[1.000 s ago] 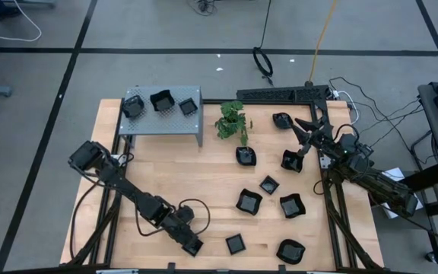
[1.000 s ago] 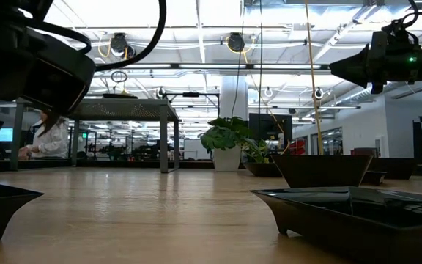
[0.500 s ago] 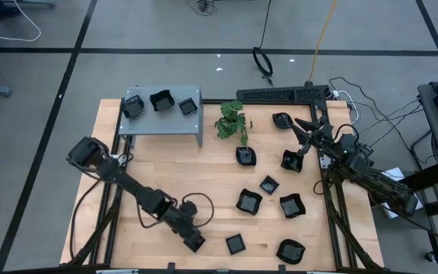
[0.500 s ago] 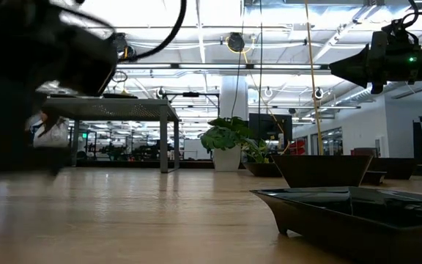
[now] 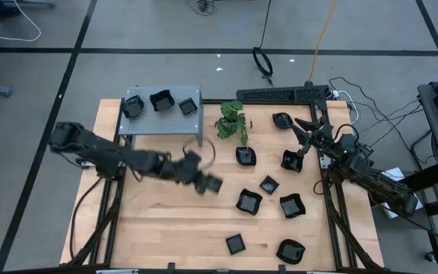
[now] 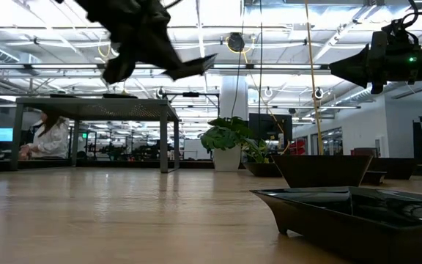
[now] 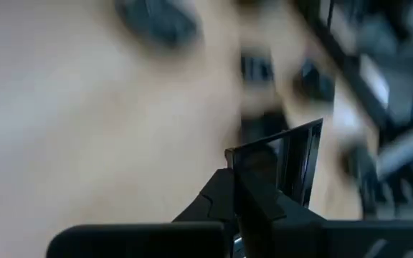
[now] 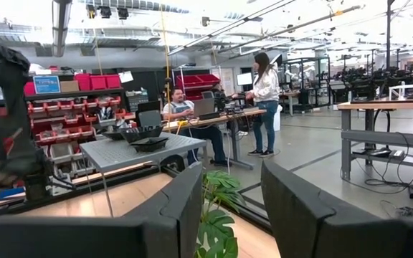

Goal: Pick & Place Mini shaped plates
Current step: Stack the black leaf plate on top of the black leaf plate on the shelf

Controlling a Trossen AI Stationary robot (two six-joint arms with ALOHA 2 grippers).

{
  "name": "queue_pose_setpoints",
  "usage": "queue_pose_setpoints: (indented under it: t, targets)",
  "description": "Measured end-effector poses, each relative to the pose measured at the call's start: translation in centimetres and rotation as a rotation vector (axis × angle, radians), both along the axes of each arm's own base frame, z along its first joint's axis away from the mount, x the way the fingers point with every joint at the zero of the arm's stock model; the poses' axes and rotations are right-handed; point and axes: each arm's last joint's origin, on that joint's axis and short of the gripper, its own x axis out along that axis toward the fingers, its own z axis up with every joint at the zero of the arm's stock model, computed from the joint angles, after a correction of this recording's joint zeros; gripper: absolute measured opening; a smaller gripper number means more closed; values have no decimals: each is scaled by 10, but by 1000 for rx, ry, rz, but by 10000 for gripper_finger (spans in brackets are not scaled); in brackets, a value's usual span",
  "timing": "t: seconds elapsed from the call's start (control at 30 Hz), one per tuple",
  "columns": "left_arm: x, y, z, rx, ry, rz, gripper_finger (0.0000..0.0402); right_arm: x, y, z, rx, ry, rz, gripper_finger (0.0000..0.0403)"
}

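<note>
We see the left claw (image 5: 204,181) pinching a plate (image 5: 213,184) by its rim, lifted off the tabletop (image 5: 158,221), presumably bound for the shelf (image 5: 162,122) at 11 o'clock. Right claw (image 5: 304,137) waits, fingers apart, at 2 o'clock.

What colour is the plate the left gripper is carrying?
Glossy black; the plate shows best in the left wrist view, pinched in the left gripper.
</note>
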Motion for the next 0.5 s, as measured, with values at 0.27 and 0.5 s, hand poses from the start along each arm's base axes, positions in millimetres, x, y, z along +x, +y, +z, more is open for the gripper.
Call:
queue_pose_setpoints:
  t: [0.27,0.5]
  targets:
    - [-24,71,46,315,-99,176,8,0,0,0,0,-1,0,130]
    - [-42,104,58,328,-87,177,17,0,0,0,-1,-1,-1,130]
